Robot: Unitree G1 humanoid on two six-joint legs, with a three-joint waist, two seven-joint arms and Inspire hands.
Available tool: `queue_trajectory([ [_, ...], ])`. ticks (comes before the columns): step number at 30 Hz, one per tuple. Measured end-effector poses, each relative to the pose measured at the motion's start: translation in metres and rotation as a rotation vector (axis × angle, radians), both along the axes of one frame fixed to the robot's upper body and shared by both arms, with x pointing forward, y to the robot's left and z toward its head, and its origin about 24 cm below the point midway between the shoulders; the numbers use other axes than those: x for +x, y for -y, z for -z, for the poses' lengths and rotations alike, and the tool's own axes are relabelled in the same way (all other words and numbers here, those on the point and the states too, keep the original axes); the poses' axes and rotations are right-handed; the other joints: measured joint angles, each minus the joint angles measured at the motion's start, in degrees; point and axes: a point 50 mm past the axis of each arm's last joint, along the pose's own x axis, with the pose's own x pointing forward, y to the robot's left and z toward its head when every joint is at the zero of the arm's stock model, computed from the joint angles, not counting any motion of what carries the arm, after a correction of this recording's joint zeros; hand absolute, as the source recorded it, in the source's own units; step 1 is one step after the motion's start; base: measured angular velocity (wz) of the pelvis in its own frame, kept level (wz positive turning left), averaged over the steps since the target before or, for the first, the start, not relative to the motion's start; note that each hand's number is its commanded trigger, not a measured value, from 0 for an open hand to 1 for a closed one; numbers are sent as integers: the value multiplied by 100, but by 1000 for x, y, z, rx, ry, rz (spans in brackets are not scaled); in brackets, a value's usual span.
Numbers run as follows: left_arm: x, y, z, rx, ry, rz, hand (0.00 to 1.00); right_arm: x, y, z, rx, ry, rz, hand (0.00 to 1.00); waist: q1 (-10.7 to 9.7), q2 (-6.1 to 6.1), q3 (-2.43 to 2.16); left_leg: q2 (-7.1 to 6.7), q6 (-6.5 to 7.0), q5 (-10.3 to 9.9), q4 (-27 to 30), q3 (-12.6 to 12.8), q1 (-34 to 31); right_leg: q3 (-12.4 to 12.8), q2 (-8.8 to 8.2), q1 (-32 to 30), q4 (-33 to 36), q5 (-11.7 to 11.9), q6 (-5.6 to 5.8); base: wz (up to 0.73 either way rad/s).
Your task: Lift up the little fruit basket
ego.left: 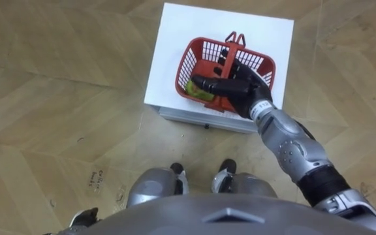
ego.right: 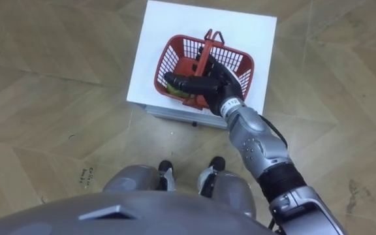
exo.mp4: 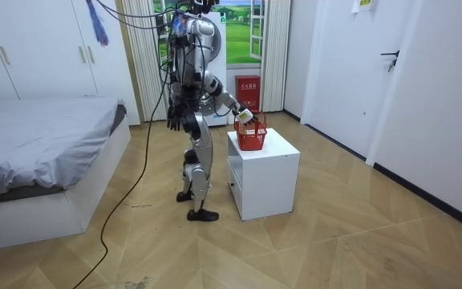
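Note:
A red plastic fruit basket (ego.left: 189, 57) with upright handles (ego.left: 235, 39) stands on a low white cabinet (ego.left: 175, 32), right in front of me. Inside it lies a yellow-green fruit (ego.left: 198, 92), partly covered by my hand. My right hand (ego.left: 240, 83) hovers over the basket's near half, open. Its thumb points left across the basket and its fingers reach under the handles. Whether they touch the handles I cannot tell. In the room view I stand upright at the cabinet (exo.mp4: 267, 172) with my right arm stretched to the basket (exo.mp4: 251, 138). My left hand (exo.mp4: 172, 124) hangs at my side.
The cabinet has a drawer front facing me (ego.left: 204, 121). Wooden parquet floor (ego.left: 57, 98) lies all around it. A bed (exo.mp4: 38, 152) stands behind me, with wardrobes and a curtained window at the back wall.

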Motion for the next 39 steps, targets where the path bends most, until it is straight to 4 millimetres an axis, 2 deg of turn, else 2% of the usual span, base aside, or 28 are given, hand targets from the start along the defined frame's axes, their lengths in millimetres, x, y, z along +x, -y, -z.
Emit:
queue_trajectory([
  [4, -3, 0, 0, 6, -2, -1, 0, -6, 5, 5, -26, -36, 50, 0, -7, 0, 0, 1, 0, 0, 2, 0, 15, 6, 3, 4, 15, 0, 0, 0],
  [16, -9, 7, 1, 11, -13, -11, 0, -6, 16, 6, -89, -59, 181, 0, -105, 8, 5, 3, 5, -3, -23, -9, 87, -27, -3, 82, 10, -13, 4, 1],
  [26, -9, 9, 2, 15, -1, -27, 0, -2, 23, 1, 26, -54, 322, 0, -188, 39, 3, 0, 5, -3, -24, 12, 97, -3, 5, 86, 4, -17, 10, 0],
  [32, -7, 9, 2, 9, 16, -26, 0, -7, 22, 0, 64, -38, 324, 0, -163, 108, 3, 2, 9, -6, -45, 9, 102, 53, 20, 74, 12, -17, 10, 0],
  [39, -8, 11, 2, -2, 28, -29, 0, -8, 26, -8, 88, 4, 332, 0, -232, 108, -3, -3, 9, -5, -67, 10, 110, 54, 12, 70, 7, -22, 15, 0],
])
